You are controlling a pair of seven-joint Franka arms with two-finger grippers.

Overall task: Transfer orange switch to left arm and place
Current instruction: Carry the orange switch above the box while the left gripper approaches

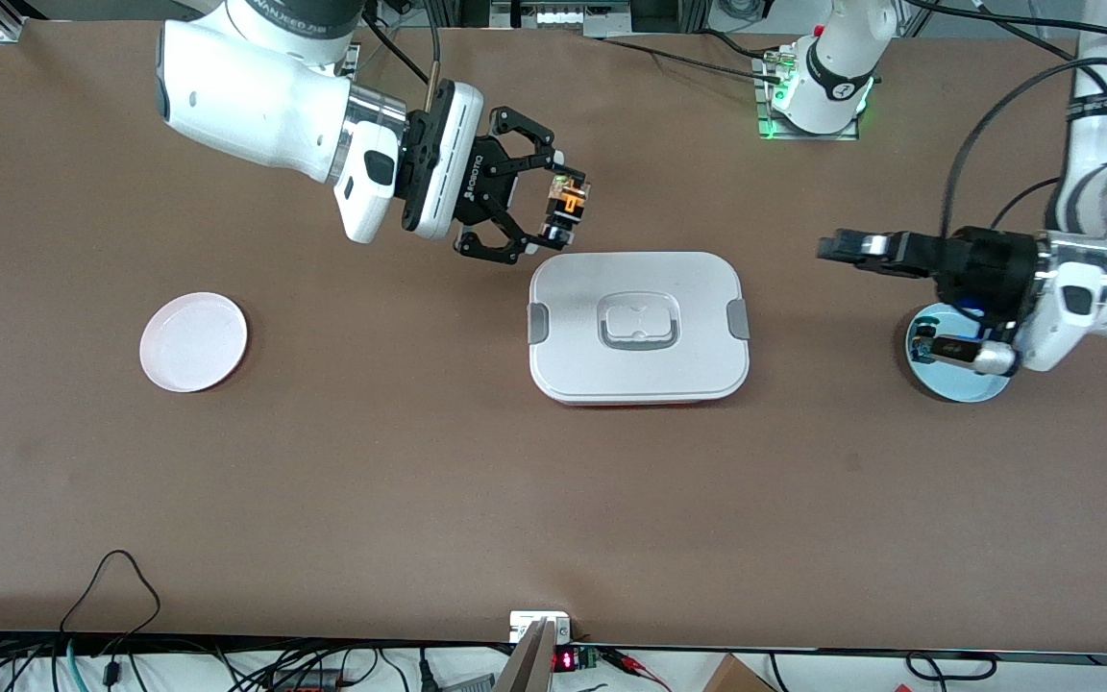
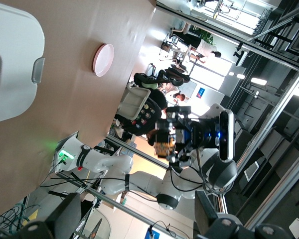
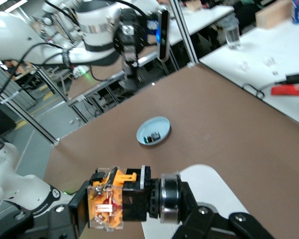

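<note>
Switch: I see the tiny black part with an orange middle, the orange switch (image 1: 570, 204), pinched in the right gripper (image 1: 565, 208), in the air just off the edge of the large white rounded plastic box (image 1: 639, 327).
Left gripper (image 1: 827, 248): aloft above the pale blue round plate (image 1: 957, 382); jaws open.
Risk: I judge the handover could clip the lid, or a slight grip could drop the part.
Views: the right wrist and the front view show a small part lying in the blue plate; the front view shows the empty pink round plate (image 1: 193, 341).

brown table (image 1: 419, 461) carries white box (image 1: 639, 327), pink plate (image 1: 193, 341), blue plate (image 1: 955, 377).
</note>
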